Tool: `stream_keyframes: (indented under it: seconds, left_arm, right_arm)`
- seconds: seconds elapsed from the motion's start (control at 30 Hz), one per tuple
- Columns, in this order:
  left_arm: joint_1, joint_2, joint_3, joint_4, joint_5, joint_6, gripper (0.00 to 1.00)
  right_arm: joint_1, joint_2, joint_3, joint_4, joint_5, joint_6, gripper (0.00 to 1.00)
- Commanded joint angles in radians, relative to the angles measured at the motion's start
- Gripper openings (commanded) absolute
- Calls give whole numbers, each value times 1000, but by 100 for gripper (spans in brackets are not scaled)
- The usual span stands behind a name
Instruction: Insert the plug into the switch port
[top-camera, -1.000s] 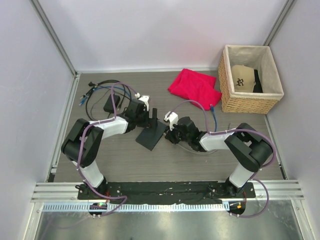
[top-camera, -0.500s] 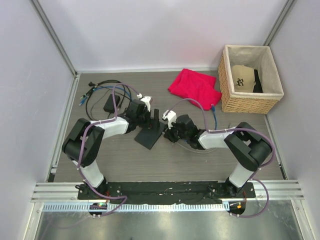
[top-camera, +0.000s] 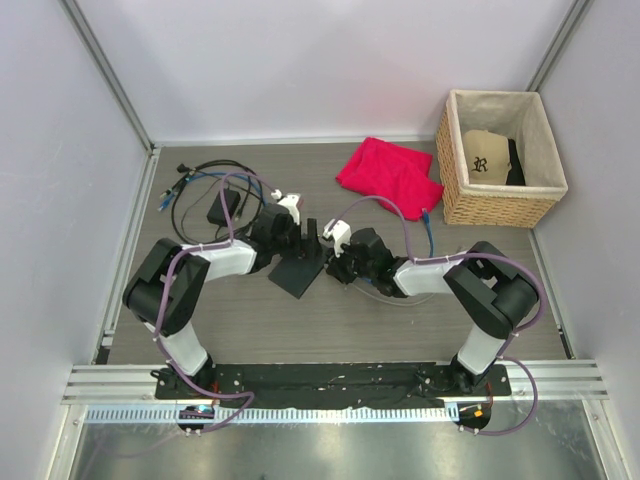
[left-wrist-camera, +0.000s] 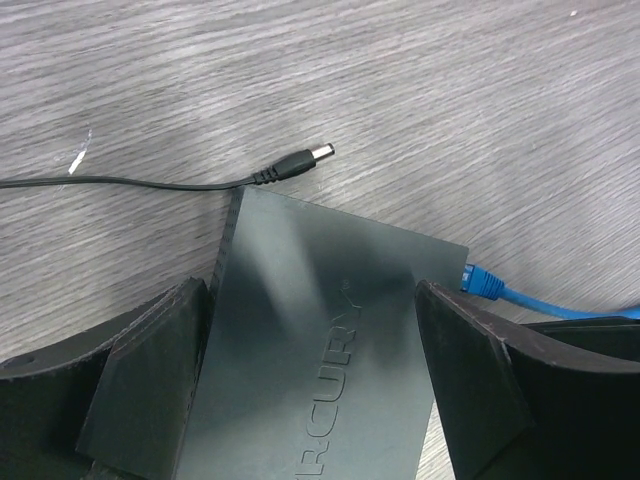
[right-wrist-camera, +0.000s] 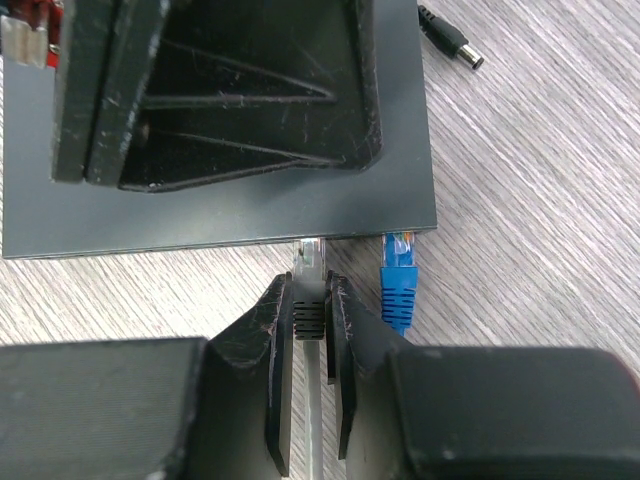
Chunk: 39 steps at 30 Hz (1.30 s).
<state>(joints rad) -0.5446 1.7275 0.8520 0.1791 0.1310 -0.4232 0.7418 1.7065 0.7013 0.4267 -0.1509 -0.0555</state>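
Note:
The switch (top-camera: 296, 276) is a flat dark box lying mid-table; it also shows in the left wrist view (left-wrist-camera: 320, 300) and the right wrist view (right-wrist-camera: 220, 215). My left gripper (top-camera: 305, 240) (left-wrist-camera: 310, 300) straddles it, with its fingers (left-wrist-camera: 150, 380) open at both long sides. My right gripper (top-camera: 336, 262) (right-wrist-camera: 308, 290) is shut on a clear plug (right-wrist-camera: 309, 258) with a black boot. The plug's tip is at the switch's socket edge. A blue plug (right-wrist-camera: 398, 272) sits in the socket beside it.
A loose barrel plug (left-wrist-camera: 305, 160) on a black cord lies by the switch's far corner. A power brick (top-camera: 222, 207) and coiled cables (top-camera: 190, 185) lie at the back left. A red cloth (top-camera: 390, 172) and a wicker basket (top-camera: 500, 208) stand at the back right.
My right gripper has moved slightly left with the plug, closer to the switch's edge. My left gripper and the switch have shifted a little.

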Motion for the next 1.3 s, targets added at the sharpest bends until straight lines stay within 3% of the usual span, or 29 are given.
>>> stream_keyframes:
  seconds: [0.0,0.8,1.1,1.27]
  left_arm:
    - [-44,23,-64,-47,194,-121,87]
    - [-176,17,-93,59,305,-262,80]
    - [-104,-26,-28,-118,59,-180,86]
    - [-95,-49,30,-219,-157,-158,95]
  right_arm:
    - [2,-18,70,190,-10,14,1]
    - [11,-13,170,251,7,-24,1]
    - [11,-106,24,123,66,-23,15]
    - [11,-160,-35,18,80,-20,39]
